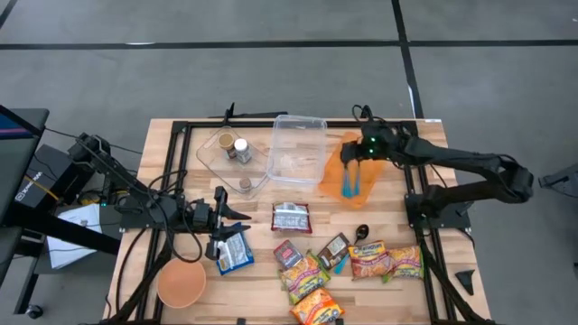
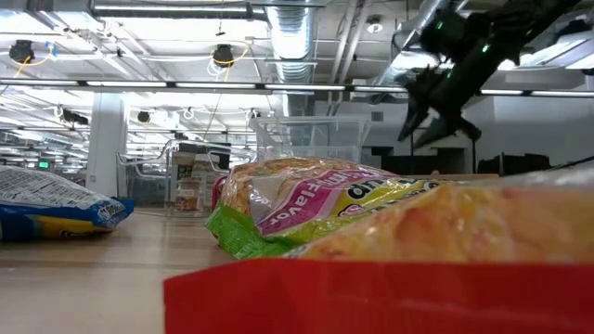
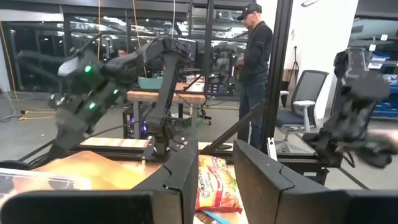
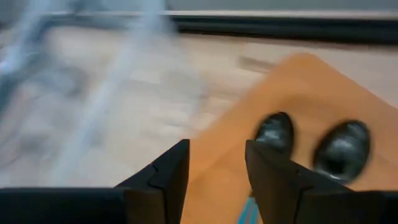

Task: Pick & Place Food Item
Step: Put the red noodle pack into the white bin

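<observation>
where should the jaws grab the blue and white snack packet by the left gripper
Take the blue and white snack packet by its top edge, coming straight down. It lies flat on the wooden table, so only a raised crimped edge gives the jaws purchase. That edge sits nearest the left gripper, and the orange bowl crowds the lower side.

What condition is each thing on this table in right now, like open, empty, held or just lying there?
Clear bin: open, empty.
Second clear container: open, holds small jars.
Orange bowl: upright, empty.
Orange board: lying flat, blue utensils on it.
Blue-white packet: lying flat, unheld.
Left tool: open, beside that packet.
Right tool: open, empty, above the board.
</observation>
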